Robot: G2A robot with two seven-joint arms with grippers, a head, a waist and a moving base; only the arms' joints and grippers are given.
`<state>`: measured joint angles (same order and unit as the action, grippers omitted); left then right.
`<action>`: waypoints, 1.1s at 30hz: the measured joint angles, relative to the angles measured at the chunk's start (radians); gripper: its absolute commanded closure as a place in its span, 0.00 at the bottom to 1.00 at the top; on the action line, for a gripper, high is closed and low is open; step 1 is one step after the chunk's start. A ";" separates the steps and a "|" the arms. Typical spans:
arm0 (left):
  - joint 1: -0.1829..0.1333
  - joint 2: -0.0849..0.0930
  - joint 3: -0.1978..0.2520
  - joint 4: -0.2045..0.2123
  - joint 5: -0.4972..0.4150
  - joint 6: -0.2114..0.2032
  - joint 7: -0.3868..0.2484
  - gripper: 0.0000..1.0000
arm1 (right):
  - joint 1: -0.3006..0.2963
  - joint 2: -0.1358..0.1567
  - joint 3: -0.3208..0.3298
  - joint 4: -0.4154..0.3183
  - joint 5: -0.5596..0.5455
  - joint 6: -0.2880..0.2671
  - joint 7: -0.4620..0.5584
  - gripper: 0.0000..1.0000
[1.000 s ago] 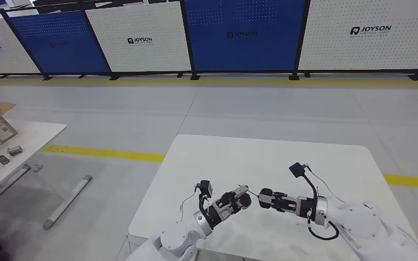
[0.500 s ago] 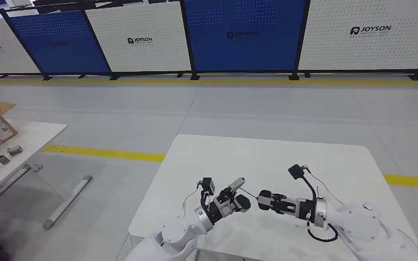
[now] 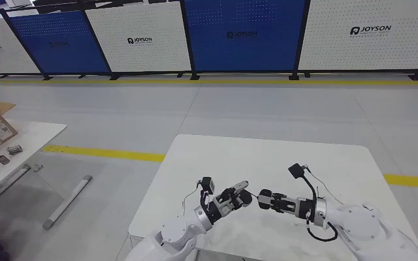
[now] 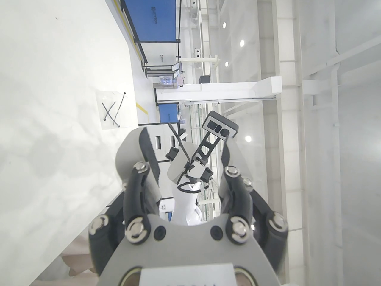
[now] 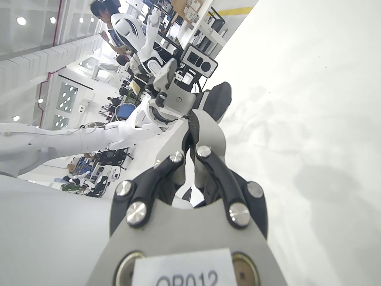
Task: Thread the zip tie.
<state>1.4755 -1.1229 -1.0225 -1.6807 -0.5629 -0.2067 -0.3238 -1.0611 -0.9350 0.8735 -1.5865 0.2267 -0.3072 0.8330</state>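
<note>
Now, my right end effector (image 5: 190,123) clamped on a black zip tie (image 4: 179,141), strip aimed at my left end effector (image 4: 184,145), its fingers spread wide, both just above the white desk (image 3: 274,156), spare zip ties (image 4: 111,111) in a clear bag farther along it.

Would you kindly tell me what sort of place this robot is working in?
Probably a factory-style robotics test hall: blue and white pegboard partitions, a yellow floor line, and another humanoid robot beyond the white table.

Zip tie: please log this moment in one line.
left hand open | right hand shut on zip tie | facing each other over table
</note>
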 measured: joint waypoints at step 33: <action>0.028 -0.006 -0.015 -0.014 0.051 -0.029 0.005 1.00 | -0.015 -0.025 0.044 0.011 -0.010 0.022 0.038 0.00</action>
<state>1.5038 -1.1286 -1.0372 -1.6950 -0.5120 -0.2354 -0.3185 -1.0759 -0.9601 0.9176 -1.5759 0.2165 -0.2852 0.8713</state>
